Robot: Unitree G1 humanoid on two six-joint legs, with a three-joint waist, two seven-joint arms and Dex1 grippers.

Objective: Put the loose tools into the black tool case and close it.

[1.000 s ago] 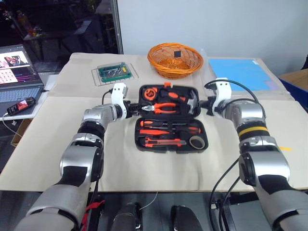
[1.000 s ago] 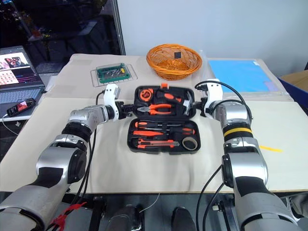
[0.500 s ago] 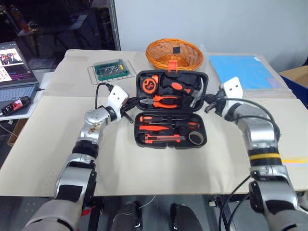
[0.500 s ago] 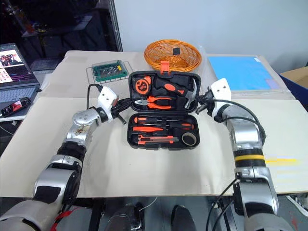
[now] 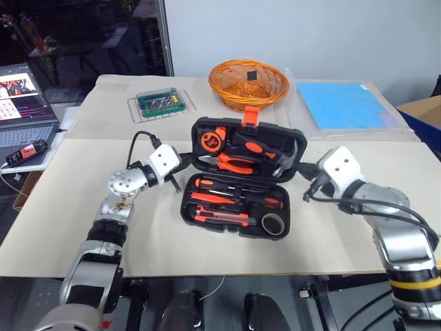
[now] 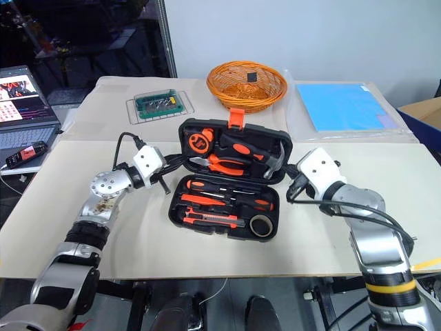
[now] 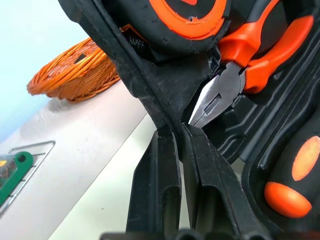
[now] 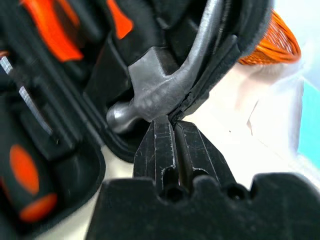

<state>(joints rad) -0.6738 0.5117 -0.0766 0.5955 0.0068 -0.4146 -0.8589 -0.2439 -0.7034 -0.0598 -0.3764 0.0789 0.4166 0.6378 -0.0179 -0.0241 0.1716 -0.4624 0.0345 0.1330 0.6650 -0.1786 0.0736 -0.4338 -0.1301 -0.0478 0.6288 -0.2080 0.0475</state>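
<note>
Black tool case [image 6: 227, 181] mid-table toward near edge, lid half-raised, tools seated inside. Left gripper [image 7: 176, 131] slightly parted, pinching lid's left rim; right gripper [image 8: 172, 125] fingers together at right rim. Swing both evenly, press orange latch [image 6: 236, 118].

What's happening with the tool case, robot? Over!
Left gripper at left edge of lid, right gripper shut at its right edge. Black tool case part open, lid tilted up, tools inside. Nothing blocking the lid.
</note>
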